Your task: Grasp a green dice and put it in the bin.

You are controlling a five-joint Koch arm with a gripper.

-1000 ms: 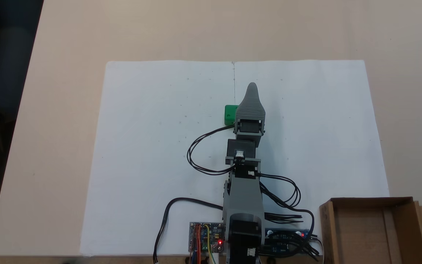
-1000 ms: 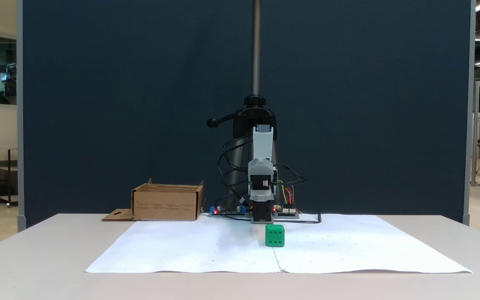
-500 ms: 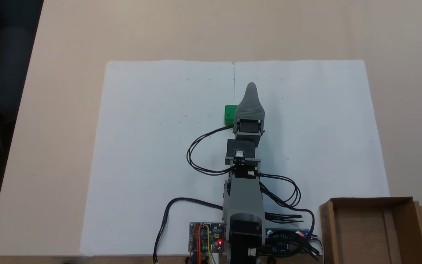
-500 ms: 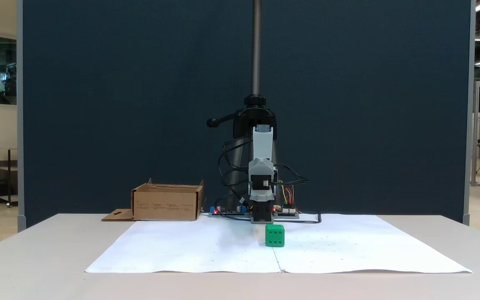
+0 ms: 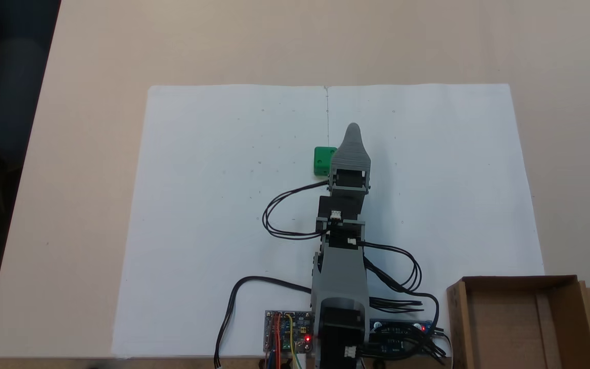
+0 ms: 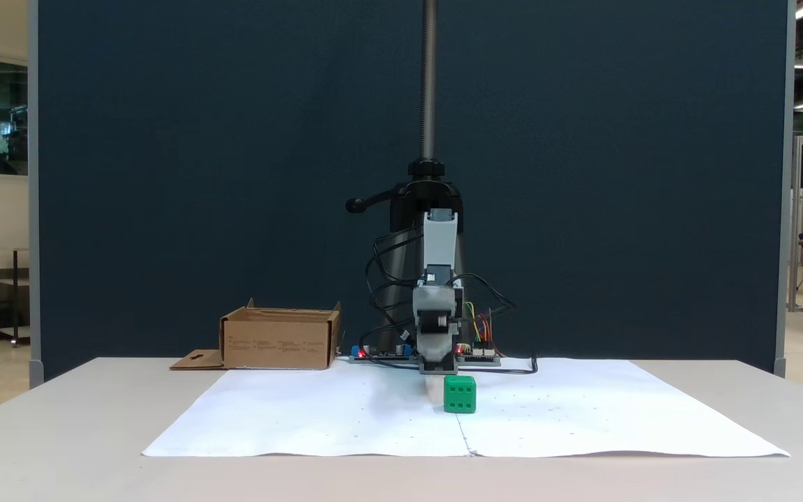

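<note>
The green dice (image 5: pixel 322 160) rests on the white paper near the table's middle. In a fixed view its front face (image 6: pixel 459 394) shows several pips. My grey gripper (image 5: pixel 352 129) points away from the arm's base, and its body covers the dice's right edge from above. From the front, the gripper (image 6: pixel 436 361) hangs just behind and slightly left of the dice. Only one tapered tip shows, so the jaws' gap is hidden. The bin (image 5: pixel 518 281), a brown cardboard box with a keyhole flap, stands at the lower right, apart from the arm, and appears at the left (image 6: pixel 279 341) from the front.
A large white paper sheet (image 5: pixel 213 215) covers the table's middle. Circuit boards (image 5: pixel 287 332) and looping black cables (image 5: pixel 274 215) sit by the arm's base. Behind the arm stand a black stand with a pole (image 6: pixel 429 84) and a dark blue partition (image 6: pixel 199 174).
The gripper has tipped downward and its tip has drawn slightly back toward the base, uncovering more of the dice. The dice and bin have not moved.
</note>
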